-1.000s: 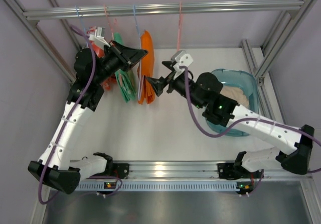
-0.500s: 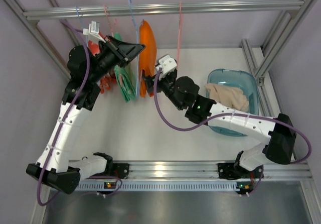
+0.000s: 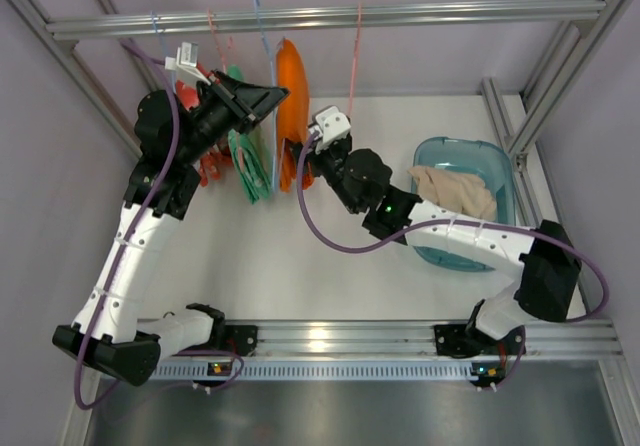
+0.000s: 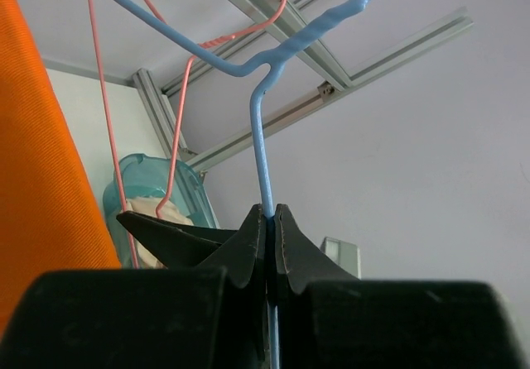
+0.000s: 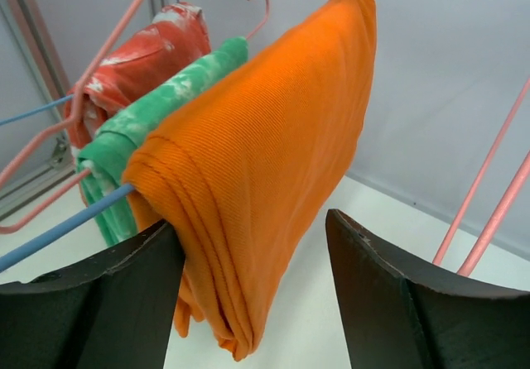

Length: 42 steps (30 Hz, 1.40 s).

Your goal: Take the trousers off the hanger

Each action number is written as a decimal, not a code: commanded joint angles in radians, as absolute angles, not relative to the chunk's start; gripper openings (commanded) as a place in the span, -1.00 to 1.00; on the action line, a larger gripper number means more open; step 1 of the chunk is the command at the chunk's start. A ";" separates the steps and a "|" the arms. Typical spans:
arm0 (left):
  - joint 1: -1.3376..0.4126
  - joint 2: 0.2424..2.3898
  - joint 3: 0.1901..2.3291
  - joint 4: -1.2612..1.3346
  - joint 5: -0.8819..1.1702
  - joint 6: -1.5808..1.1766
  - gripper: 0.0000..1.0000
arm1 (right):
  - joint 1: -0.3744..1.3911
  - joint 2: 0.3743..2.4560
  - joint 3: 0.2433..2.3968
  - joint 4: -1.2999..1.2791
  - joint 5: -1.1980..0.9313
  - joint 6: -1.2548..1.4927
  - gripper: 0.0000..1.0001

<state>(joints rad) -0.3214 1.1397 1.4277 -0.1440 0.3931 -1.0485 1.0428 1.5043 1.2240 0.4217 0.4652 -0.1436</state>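
Done: beige trousers (image 3: 452, 188) in tub (image 3: 470, 151). My left gripper (image 4: 270, 216) clamps the blue hanger (image 4: 263, 137); my right gripper (image 5: 251, 224), spread, straddles the orange trousers (image 5: 265, 121), not yet removed.

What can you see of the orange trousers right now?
The orange trousers are plain, ribbed-looking soft cloth, folded in layers and draped over the blue hanger, beside a green garment. The right claw straddles their lower end, jaws open, one finger against the cloth. The left claw pinches the hanger's wire.
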 commanded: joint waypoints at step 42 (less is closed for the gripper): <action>-0.311 1.017 1.223 -0.175 0.295 -0.804 -1.00 | 0.927 1.325 1.580 0.247 0.131 -0.064 -1.00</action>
<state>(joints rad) -0.3214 1.0420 1.2507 -0.1829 0.3408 -0.8715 0.9360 1.4330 1.4651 0.0868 0.1894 -0.0757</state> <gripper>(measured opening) 0.050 0.099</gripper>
